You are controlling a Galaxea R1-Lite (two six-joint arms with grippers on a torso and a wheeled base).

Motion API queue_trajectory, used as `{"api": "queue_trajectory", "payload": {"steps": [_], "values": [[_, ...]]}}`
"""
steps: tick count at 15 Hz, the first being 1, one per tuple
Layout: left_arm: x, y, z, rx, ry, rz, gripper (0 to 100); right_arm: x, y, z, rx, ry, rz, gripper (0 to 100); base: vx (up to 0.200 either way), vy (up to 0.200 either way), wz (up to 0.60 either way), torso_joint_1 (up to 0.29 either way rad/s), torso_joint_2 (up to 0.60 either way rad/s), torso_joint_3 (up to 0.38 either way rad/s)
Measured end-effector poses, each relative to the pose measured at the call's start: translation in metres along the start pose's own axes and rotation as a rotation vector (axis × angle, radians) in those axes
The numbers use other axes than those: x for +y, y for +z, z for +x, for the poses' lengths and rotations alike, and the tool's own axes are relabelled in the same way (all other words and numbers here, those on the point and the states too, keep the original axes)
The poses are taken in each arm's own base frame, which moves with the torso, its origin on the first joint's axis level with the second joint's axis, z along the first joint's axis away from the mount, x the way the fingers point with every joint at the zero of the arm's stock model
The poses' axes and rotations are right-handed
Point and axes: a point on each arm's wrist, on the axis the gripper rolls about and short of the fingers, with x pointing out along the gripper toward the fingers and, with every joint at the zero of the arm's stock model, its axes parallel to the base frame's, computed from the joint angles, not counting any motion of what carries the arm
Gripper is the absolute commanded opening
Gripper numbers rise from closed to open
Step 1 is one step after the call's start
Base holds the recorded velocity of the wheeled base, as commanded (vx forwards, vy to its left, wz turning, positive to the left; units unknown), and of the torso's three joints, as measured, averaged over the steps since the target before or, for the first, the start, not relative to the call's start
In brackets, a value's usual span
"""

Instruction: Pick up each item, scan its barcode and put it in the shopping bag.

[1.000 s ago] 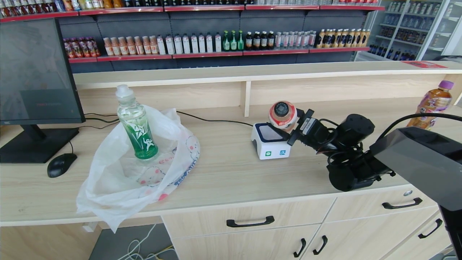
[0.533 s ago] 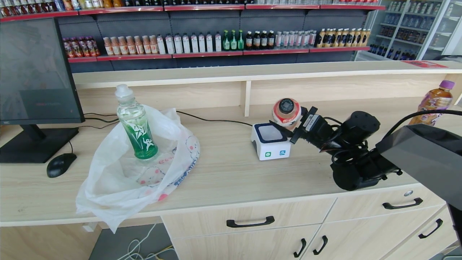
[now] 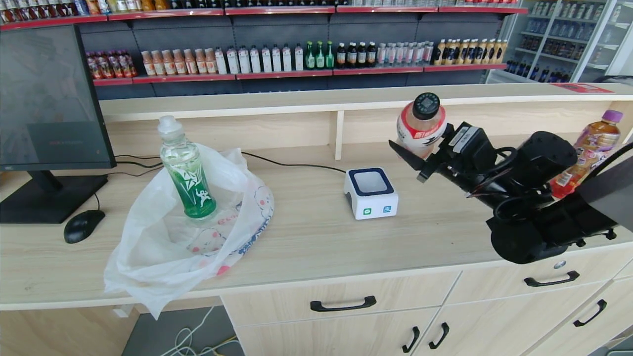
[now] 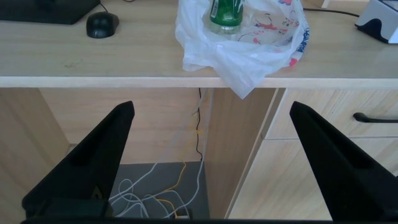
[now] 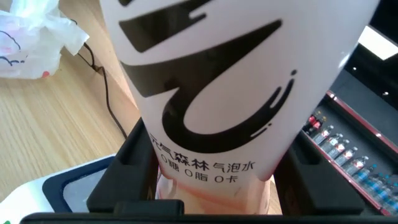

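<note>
Lifting clear of the scanner — the right gripper, jaws clamped on the white bottle, is now carrying it high above the counter, right of where it hovered. Scan is likely finishing; the shopping bag is waiting well left.

Holding a white bottle with a pink band and a black cap, tilted in the air up and right of the white scanner. Standing upright inside the open plastic shopping bag: a green-labelled clear bottle. Standing at the far right of the counter: an amber, purple-capped bottle.
</note>
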Motion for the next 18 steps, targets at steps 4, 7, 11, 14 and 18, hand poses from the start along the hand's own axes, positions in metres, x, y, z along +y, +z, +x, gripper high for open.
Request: {"api": "queue_trajectory", "payload": {"steps": [4,7,11,14,18], "values": [[0.000,0.000,0.000,0.001,0.000,-0.001,100,-0.016,0.039,-0.013,0.055,-0.169,0.151,0,0.000,0.000,0.00,0.000,0.00,0.000],[0.000,0.000,0.000,0.004,0.001,0.000,100,-0.025,0.059,-0.017,0.053,-0.291,0.307,0,0.000,0.000,0.00,0.000,0.00,0.000],[0.000,0.000,0.000,0.004,0.001,-0.001,100,-0.027,0.066,-0.025,0.079,-0.412,0.476,0,0.000,0.000,0.00,0.000,0.00,0.000],[0.000,0.000,0.000,0.004,0.001,-0.001,100,-0.022,0.065,-0.033,0.111,-0.489,0.597,0,0.000,0.000,0.00,0.000,0.00,0.000],[0.000,0.000,0.000,0.004,-0.001,-0.001,100,-0.002,0.057,-0.047,0.211,-0.484,0.655,0,-0.050,0.000,0.00,0.002,0.00,0.001]]}}
